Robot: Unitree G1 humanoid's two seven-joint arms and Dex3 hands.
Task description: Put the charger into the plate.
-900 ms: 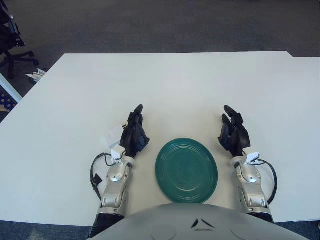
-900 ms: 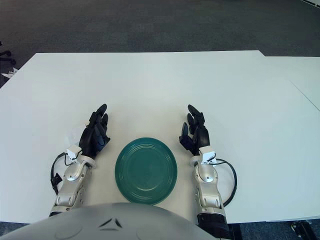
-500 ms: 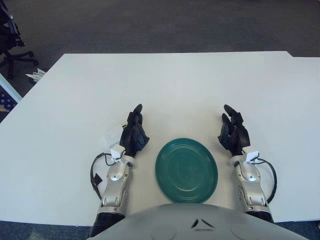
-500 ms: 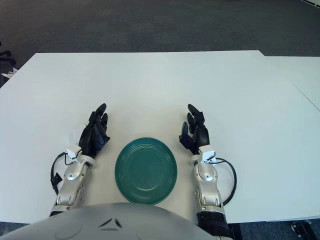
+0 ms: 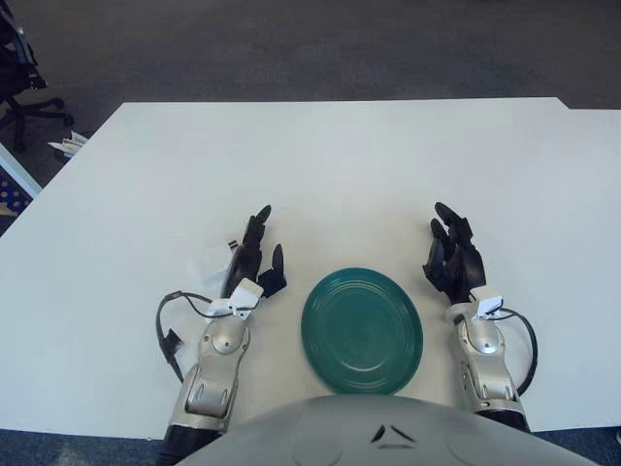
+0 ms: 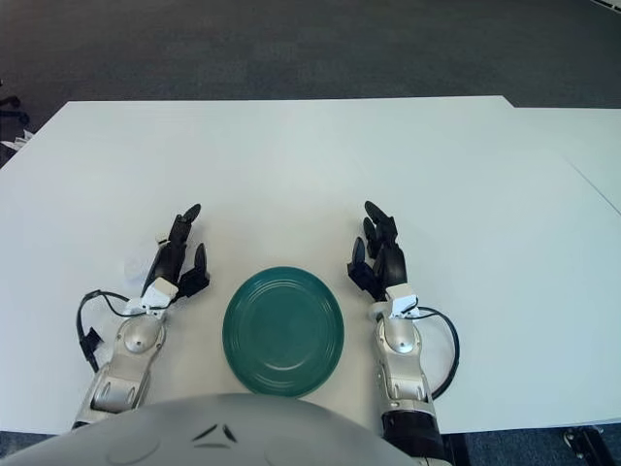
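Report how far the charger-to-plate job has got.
Done: nothing. The green plate holds nothing. In hand: the left hand, fingers open, hovers beside a small white object left of the plate, probably the charger, though it is largely hidden. The right hand rests open on the white table to the plate's right. Left: grasp, carry, release.

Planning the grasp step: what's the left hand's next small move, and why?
Probably shift the left hand left and down onto the white charger, lying partly hidden beside its open fingers. The green plate holds nothing; the right hand rests right of it.
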